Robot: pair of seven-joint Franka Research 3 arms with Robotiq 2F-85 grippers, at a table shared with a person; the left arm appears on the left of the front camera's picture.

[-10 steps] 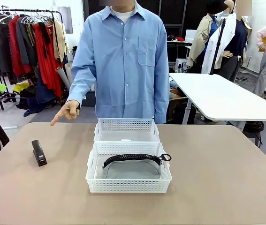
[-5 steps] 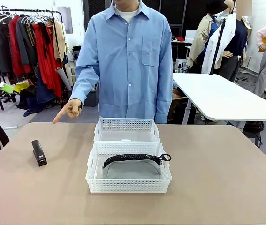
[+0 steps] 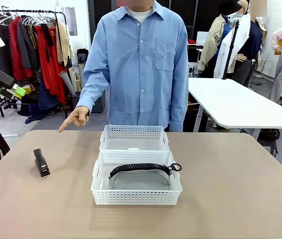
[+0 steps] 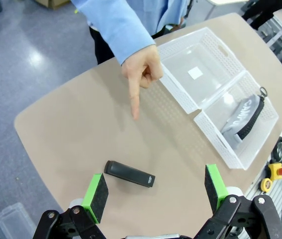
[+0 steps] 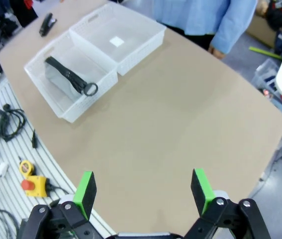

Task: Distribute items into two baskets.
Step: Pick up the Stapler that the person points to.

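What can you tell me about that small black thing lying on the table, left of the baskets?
It is a small black oblong stapler, matte, apparently plastic, with a tiny pale mark on top. It lies flat and closed on the tan table, on the robot's left side, well apart from the nearer basket. Only the tabletop touches it. The person's hand points its way without contact.

White lattice plastic baskets (image 3: pixel 136 197), soft grey cloth pouch (image 3: pixel 140 180), matt black stapler (image 3: pixel 42 162), smooth matt tabletop (image 3: pixel 230 199)
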